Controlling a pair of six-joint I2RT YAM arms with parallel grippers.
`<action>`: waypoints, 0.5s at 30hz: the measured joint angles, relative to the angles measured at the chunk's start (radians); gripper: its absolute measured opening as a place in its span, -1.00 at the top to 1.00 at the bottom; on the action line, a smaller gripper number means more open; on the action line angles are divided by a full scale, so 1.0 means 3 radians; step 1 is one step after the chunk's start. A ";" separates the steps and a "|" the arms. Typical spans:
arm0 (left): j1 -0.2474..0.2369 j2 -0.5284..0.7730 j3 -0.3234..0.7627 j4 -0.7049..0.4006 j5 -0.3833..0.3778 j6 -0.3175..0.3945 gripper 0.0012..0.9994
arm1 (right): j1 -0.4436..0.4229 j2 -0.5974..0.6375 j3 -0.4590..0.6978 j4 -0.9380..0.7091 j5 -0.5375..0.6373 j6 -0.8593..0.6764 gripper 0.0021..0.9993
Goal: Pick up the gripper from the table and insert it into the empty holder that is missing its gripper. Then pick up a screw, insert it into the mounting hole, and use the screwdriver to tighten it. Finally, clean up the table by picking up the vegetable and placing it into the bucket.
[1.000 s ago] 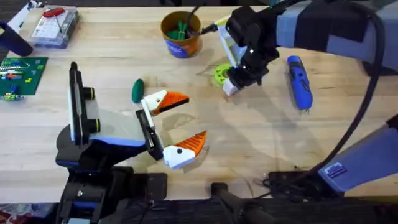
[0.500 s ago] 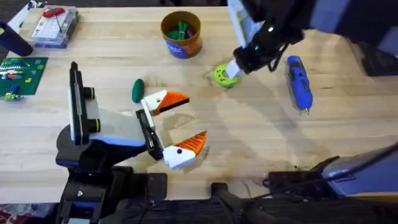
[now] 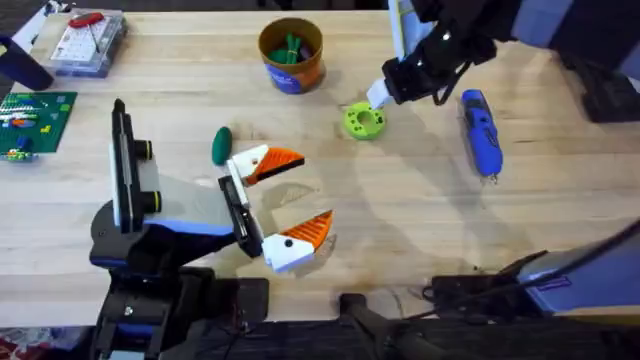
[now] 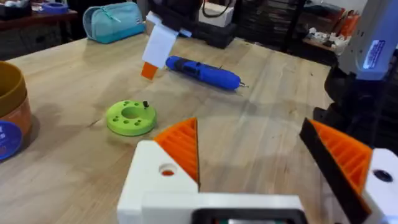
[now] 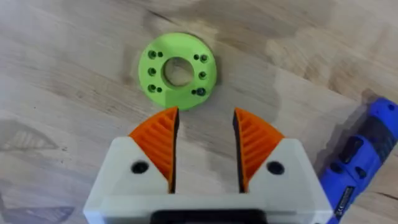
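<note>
My right gripper (image 3: 380,94) hangs open just beyond a lime-green ring (image 3: 363,121) with several small holes, touching nothing. Its orange pads (image 5: 163,140) are parted, with bare wood between them and the ring (image 5: 178,70) ahead. The blue screwdriver (image 3: 480,132) lies flat to the right of the ring. My left gripper (image 3: 300,197) rests wide open near the table's middle, and the dark green vegetable (image 3: 221,145) lies just to its left. The bucket (image 3: 291,55) stands upright at the back with green pieces inside. A dark screw stands in one of the ring's holes.
A clear plastic box (image 3: 88,40) with a red-handled tool sits at the far left corner, with a green board (image 3: 35,118) below it. Black cables (image 3: 470,290) run along the front edge. A teal pouch (image 4: 115,20) lies beyond the screwdriver (image 4: 202,70).
My right gripper has lifted and drawn back from beside the lime-green ring toward the table's far side. The ring is fully uncovered. The left arm has not moved.
</note>
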 joint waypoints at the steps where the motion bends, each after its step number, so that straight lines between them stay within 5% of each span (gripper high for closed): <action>1: 0.0000 0.0000 0.0000 0.0000 -0.0001 0.0000 -0.98 | 0.0000 0.0040 0.0000 0.0000 0.0001 0.0000 0.06; 15: 0.0000 0.0000 0.0001 0.0000 0.0000 0.0000 -0.98 | 0.0000 0.0387 -0.0034 0.0086 0.0001 -0.0001 0.06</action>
